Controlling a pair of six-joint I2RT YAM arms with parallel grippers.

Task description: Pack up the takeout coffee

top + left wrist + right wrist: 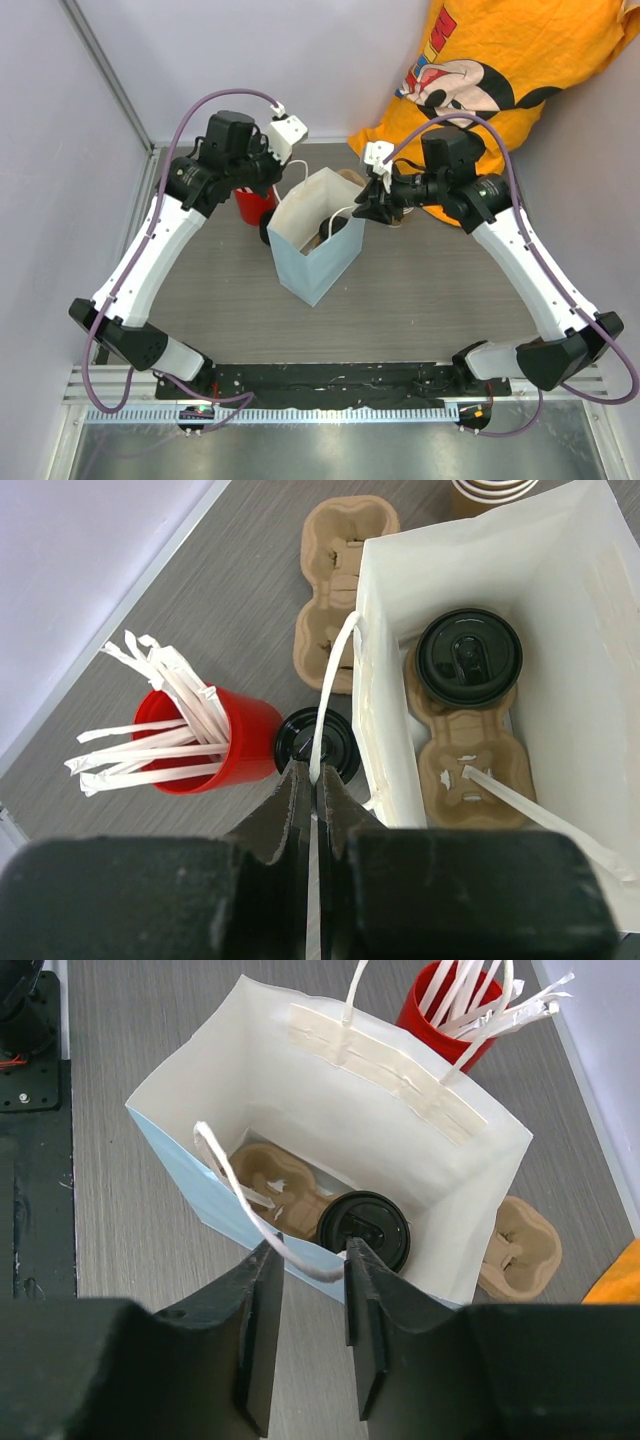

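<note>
Left pincer (316, 775) is pressed tight on the left handle (335, 670) of the bag (560, 610), with the string running up between the tips. Right pincer (313, 1255) is spread a little, and the right handle (230, 1175) loops through the gap. It's not squeezed yet, as far as I can see.

The coffee (469, 657) stands upright down inside the bag, black lid facing up. It's almost straight below my right pincer, and below and off to the right of my left one, so I'd call the right arm the nearer. It sits in one pocket of a tray (465, 770) whose long side runs along the bag; the other pocket has no cup. My pincers are up at the rim on opposite sides.

Outside, just past my left tips, there are spare black lids (335, 742) right beside a red cup (235, 735) of sticks, and a spare tray (335, 590) further out.

My guess is the load hangs between the two handles, so any lift needs both sides rising evenly.
</note>
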